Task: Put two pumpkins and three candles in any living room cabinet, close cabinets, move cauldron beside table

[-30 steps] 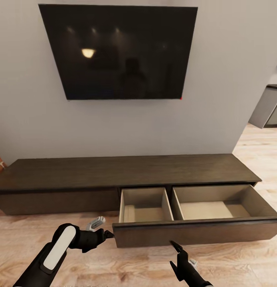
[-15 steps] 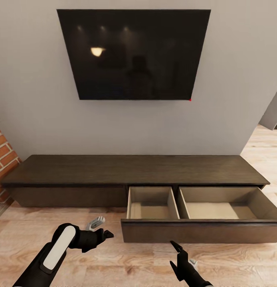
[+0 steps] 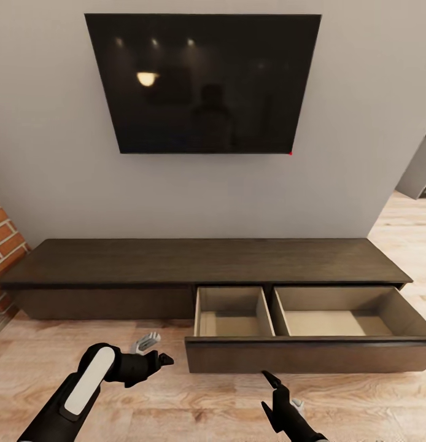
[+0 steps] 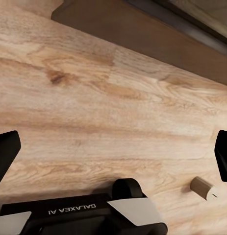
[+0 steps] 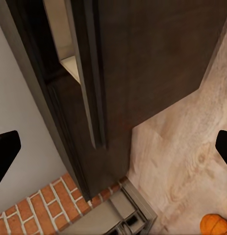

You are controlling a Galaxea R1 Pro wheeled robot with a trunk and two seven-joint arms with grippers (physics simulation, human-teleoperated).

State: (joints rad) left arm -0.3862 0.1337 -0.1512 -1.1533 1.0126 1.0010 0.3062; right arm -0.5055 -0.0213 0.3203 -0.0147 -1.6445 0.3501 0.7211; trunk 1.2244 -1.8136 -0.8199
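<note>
The long, low dark-brown wood cabinet (image 3: 201,261) stands against the grey wall below a black wall-mounted screen (image 3: 204,83), its right-hand drawer (image 3: 311,355) pulled out over the pale wood floor (image 3: 194,405), showing two beige compartments. The left pincer (image 3: 159,358) and right pincer (image 3: 271,379) hover low before the drawer front, both spread. In the right wrist view a small round orange pumpkin (image 5: 216,225) lies on the floor beyond the cabinet's end.

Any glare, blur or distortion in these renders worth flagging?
Head view: the wall screen mirrors ceiling lights as soft bright spots, and wide-angle skew makes it taper downward; the open drawer is sharp. Left wrist view: the floor planks are crisp and evenly lit. Right wrist view: the cabinet face is dark, and a pumpkin is cut by the frame edge.
</note>
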